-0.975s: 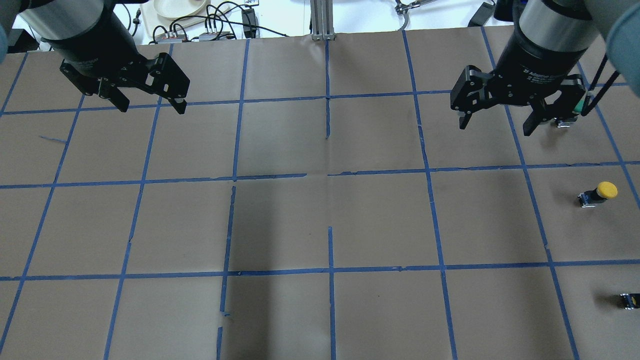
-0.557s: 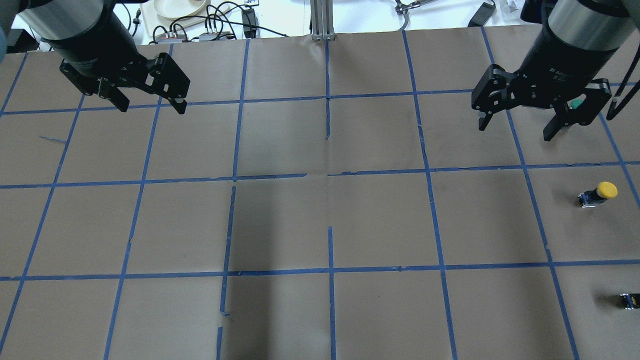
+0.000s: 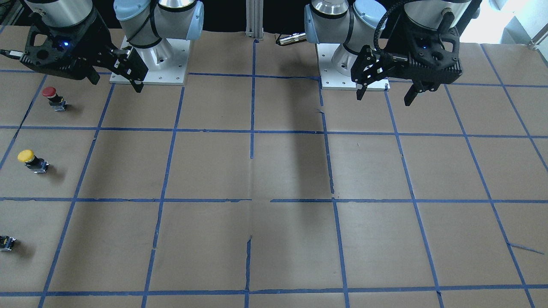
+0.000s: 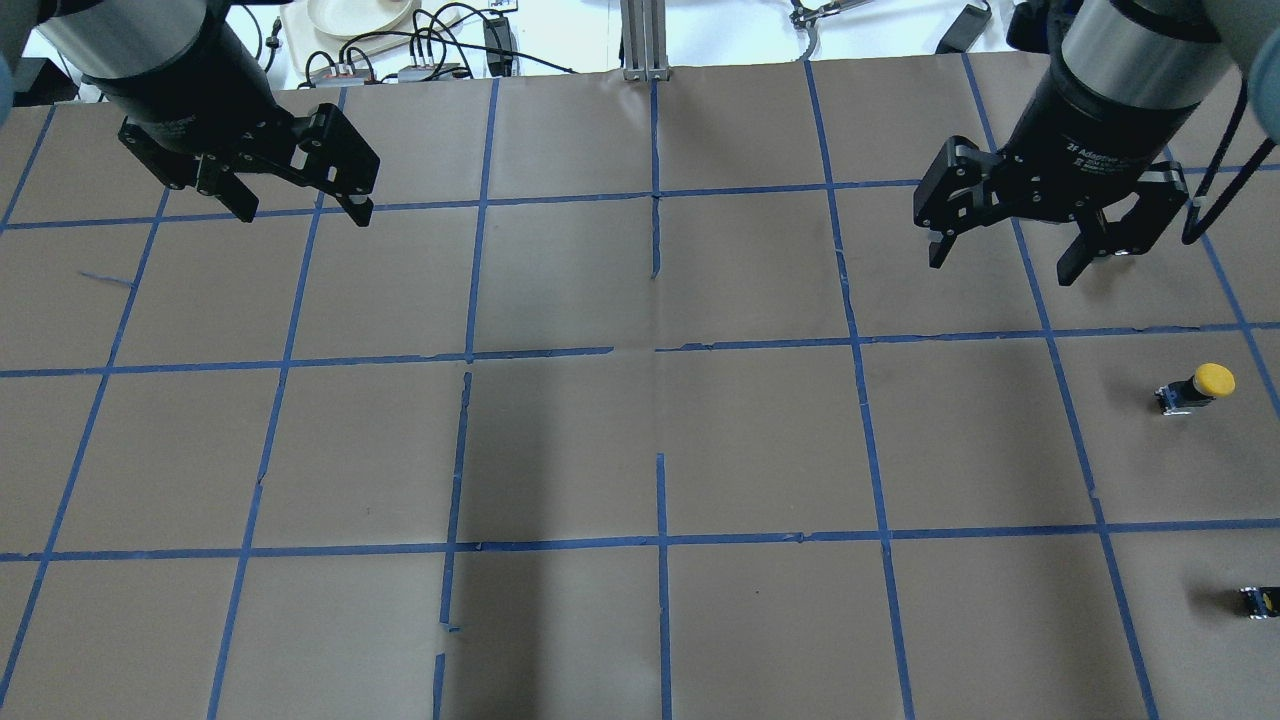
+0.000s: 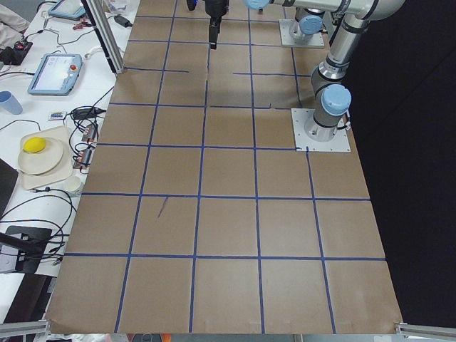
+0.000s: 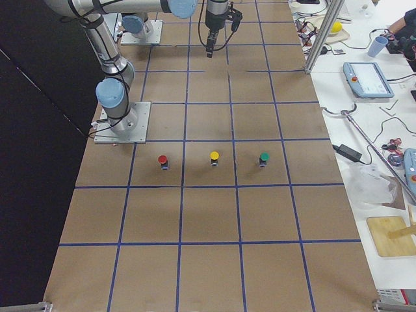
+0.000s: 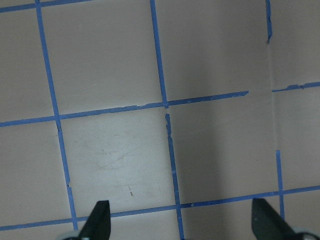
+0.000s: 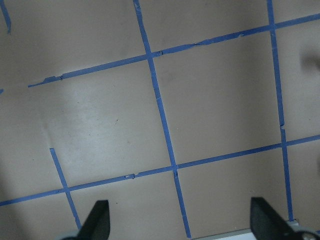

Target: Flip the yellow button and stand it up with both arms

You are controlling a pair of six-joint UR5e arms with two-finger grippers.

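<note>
The yellow button (image 4: 1198, 386) stands cap up in a grid cell near the table's right edge. It also shows in the front view (image 3: 31, 160) and in the right exterior view (image 6: 214, 157). My right gripper (image 4: 1000, 268) hangs open and empty above the table, about one cell to the far left of the button; its wrist view shows only its fingertips (image 8: 97, 220) and paper. My left gripper (image 4: 303, 216) hangs open and empty over the far left of the table, far from the button.
A red button (image 6: 162, 160) and a green button (image 6: 264, 158) flank the yellow one in a row. A small dark block (image 4: 1258, 602) sits at the overhead view's right edge. The table (image 4: 760, 440) is brown paper with blue tape. Cables and a post (image 4: 645, 40) line the far edge.
My right gripper swung to the right and then back to the left, turning a little, and stayed open. My left gripper and the yellow button have not moved.
</note>
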